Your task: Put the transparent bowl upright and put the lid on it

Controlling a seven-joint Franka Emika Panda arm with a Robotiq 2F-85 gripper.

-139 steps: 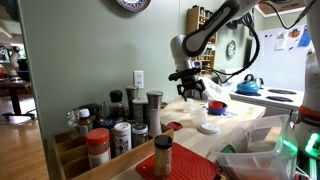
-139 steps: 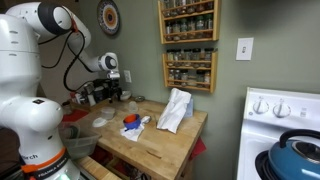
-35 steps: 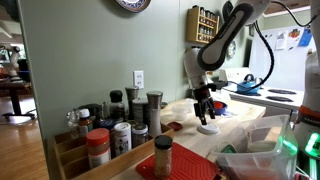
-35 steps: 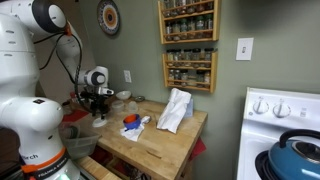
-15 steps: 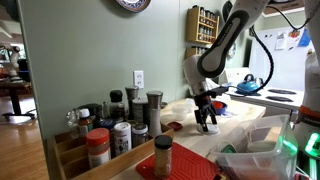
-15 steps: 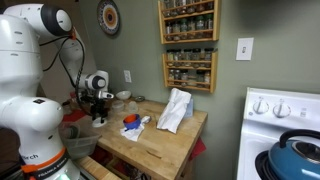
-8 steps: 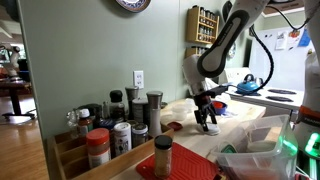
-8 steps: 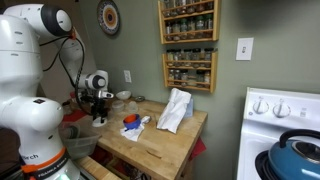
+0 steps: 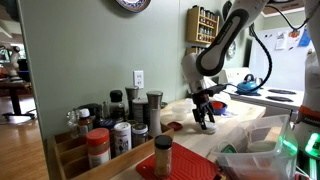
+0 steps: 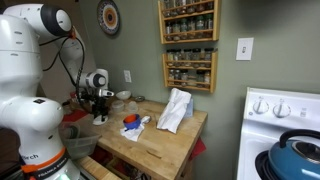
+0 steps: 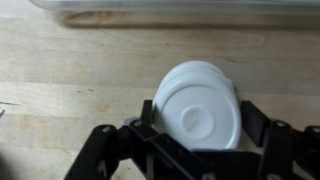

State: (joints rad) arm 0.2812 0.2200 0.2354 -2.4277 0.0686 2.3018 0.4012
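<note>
Change against two seconds back: gripper (image 9: 205, 121) lower, down at the wooden tabletop (image 11: 70, 70) rather than hanging clear above the lid (image 11: 200, 105). Against half a second back: no shift worth noting in either exterior view.

Fingers (image 11: 256, 125) spread wide, one on each side of the white lid, rim against both pads. Most likely already pressing on it. Lid flat on the wood, squarely between the pads in the wrist view, visible beneath the gripper in both exterior views.

Room around: bare wood on every side of the lid in the wrist view. Clear container edge (image 11: 160, 6) across the far side, well apart from the lid. Small red object (image 9: 173, 126) near the gripper, on the side of the spice jars (image 9: 120, 128), not touching. Blue and red bowl (image 10: 130, 122) near, toward the middle of the table. Crumpled white bag (image 10: 175, 108) beyond that, well apart. Open wood between bowl and near table edge.
</note>
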